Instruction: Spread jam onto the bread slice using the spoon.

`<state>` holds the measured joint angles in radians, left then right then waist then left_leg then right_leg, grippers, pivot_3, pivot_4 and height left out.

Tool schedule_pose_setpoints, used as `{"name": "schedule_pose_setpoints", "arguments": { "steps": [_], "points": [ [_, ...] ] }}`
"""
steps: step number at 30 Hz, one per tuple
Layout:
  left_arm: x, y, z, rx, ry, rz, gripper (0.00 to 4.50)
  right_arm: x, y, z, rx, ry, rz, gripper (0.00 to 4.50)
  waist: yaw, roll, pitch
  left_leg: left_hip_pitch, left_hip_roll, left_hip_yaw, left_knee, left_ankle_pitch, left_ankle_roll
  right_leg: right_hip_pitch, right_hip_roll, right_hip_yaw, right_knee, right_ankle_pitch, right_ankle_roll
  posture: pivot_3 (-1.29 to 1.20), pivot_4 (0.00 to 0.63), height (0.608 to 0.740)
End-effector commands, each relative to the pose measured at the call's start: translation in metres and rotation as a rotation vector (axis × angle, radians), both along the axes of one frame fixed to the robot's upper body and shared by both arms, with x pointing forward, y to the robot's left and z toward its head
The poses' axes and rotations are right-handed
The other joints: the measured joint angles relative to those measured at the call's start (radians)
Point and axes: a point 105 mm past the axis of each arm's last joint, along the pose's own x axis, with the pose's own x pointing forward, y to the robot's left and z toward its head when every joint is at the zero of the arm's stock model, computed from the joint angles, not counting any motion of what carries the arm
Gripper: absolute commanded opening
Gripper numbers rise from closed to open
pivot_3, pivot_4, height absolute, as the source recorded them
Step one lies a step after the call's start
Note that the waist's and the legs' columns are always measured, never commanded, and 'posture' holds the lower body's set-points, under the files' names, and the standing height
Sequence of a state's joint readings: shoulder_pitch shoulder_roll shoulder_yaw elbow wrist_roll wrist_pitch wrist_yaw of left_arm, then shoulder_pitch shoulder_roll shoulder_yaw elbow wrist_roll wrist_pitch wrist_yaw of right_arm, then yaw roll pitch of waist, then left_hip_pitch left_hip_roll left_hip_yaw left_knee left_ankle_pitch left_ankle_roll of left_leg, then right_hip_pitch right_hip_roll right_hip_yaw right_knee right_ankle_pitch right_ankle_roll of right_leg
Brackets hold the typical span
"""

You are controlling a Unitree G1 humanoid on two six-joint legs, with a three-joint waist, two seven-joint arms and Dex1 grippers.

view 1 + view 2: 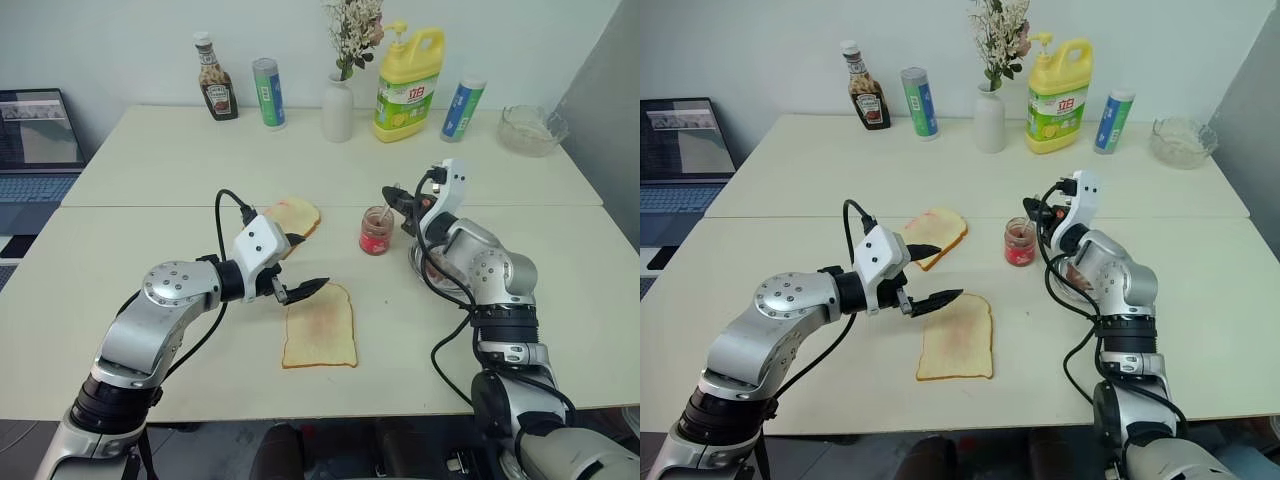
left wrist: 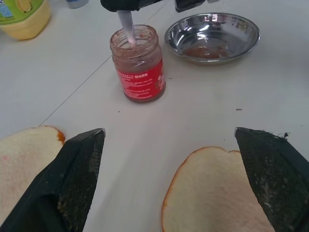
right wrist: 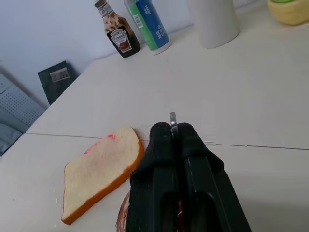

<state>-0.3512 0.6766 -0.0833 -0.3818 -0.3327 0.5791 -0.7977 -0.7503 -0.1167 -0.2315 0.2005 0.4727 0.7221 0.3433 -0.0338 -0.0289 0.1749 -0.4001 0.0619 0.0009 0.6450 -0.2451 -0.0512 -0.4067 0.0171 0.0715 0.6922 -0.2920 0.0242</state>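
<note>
The bread slice point(image 1: 320, 328) lies flat near the table's front, with a pinkish-brown smear down its middle. My left gripper point(image 1: 303, 265) hovers open just above its far left corner, and nothing is between its fingers point(image 2: 79, 164). The small glass jar of red jam point(image 1: 376, 231) stands behind the slice to the right. My right gripper point(image 1: 396, 200) is above the jar and shut on the spoon point(image 2: 126, 26). The spoon's handle slants down into the jar's mouth, and its bowl is hidden inside.
A second slice point(image 1: 293, 216) with a faint red streak lies left of the jar. A shallow metal dish point(image 2: 212, 36) sits under my right forearm. Along the back stand a ketchup bottle point(image 1: 215, 92), two tubes, a white vase point(image 1: 338, 108), a yellow detergent jug point(image 1: 410, 85) and a glass bowl point(image 1: 533, 130). A laptop point(image 1: 35, 150) is at far left.
</note>
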Motion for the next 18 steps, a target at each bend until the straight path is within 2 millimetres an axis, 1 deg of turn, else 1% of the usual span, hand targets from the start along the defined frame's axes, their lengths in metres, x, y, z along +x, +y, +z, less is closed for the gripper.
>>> {"name": "schedule_pose_setpoints", "arguments": {
  "steps": [1,6,18],
  "points": [
    [-0.003,-0.006,0.009,-0.002,-0.048,-0.025,4.5,-0.001,0.0,0.026,0.051,-0.068,0.007,0.04,0.0,0.0,0.0,0.0,0.0,0.0,0.0,0.0,0.0,0.0,0.0,0.0,0.0,0.0,0.0,0.0,0.15,0.74],
    [-0.002,-0.006,0.01,-0.002,-0.05,-0.026,4.5,-0.001,-0.002,0.032,0.088,-0.071,-0.003,0.04,0.0,0.0,0.0,0.0,0.0,0.0,0.0,0.0,0.0,0.0,0.0,0.0,0.0,0.0,0.0,0.0,0.15,0.74],
    [-0.001,-0.007,0.01,0.0,-0.057,-0.025,4.5,0.0,-0.012,0.036,0.131,-0.06,-0.028,0.04,-0.001,0.0,0.0,0.0,0.0,0.0,0.0,0.0,0.0,0.0,0.0,0.0,0.0,0.0,0.0,0.0,0.15,0.74]
  ]
}}
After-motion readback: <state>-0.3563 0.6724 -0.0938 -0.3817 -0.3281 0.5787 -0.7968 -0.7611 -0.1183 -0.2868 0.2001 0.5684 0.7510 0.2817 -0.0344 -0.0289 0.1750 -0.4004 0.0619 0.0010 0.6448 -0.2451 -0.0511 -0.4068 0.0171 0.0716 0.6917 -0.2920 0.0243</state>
